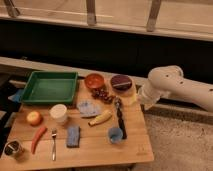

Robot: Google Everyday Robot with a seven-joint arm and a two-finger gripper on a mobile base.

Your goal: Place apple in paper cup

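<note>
— Wooden table [100,145], crowded, with a dark wall behind it. Where's the apple [34,118]?

— Near the left edge, just in front of the green tray [49,86], sitting free on the wood. The paper cup [59,113] stands upright just to its right, close but apart. Its mouth is up, and as far as I can tell it's empty.

— And the gripper [136,98]?

— At the end of the white arm [175,87], over the table's back right corner beside the dark bowl [121,82], well apart from the apple. Its jaws stand apart. It holds nothing and touches nothing I can make out.

— So the step in hand is the reach.

— I'd say so; nothing of the task is done yet. The gripper has to cross the whole table. I'd travel high over the banana [101,118] and the cloth [89,107], then drop straight down with the jaws either side of the apple's widest part. The paper cup is the tight neighbour, so turn the jaws so that no finger lands in the gap between them, or it may tip. The chili [38,138] lies just in front, so no low sweep from that side.

— After that?

— A short lift and a small move right. The apple looks nearly as wide as the paper cup, so centre it over the mouth and let go low.
</note>
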